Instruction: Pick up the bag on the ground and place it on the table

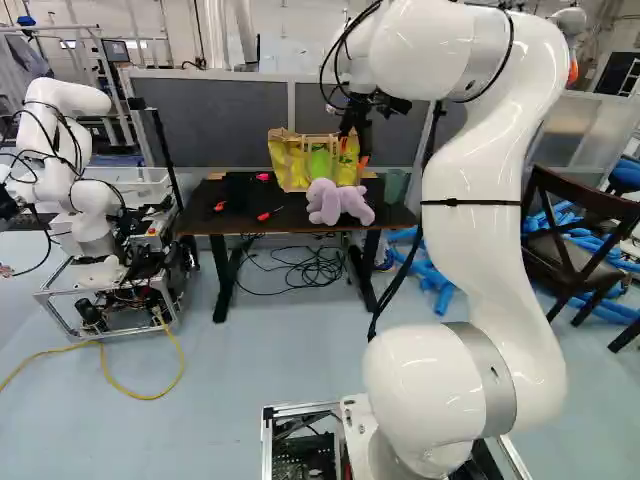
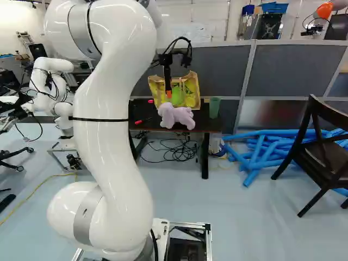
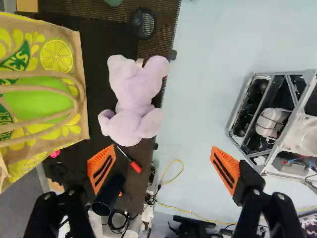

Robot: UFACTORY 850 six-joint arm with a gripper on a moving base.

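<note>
My gripper (image 2: 168, 91) is above the table (image 2: 202, 124), in front of the yellow and tan bag (image 2: 190, 89), as the right base view shows. The bag stands on the tabletop with a green patch on its front. In the wrist view, the gripper (image 3: 162, 162) has its orange fingers spread wide and holds nothing. The bag (image 3: 62, 57) lies beyond and to one side of the fingers, its loop handles free of them. The tabletop (image 3: 106, 34) is dark.
A lilac plush toy (image 3: 131, 96) lies at the table's near edge, close to a red-handled screwdriver (image 3: 132, 161). A green cup (image 2: 214, 107) stands at the table's end. Another robot (image 1: 80, 180), blue tubes (image 2: 263, 152) and a dark chair (image 2: 321, 147) are around.
</note>
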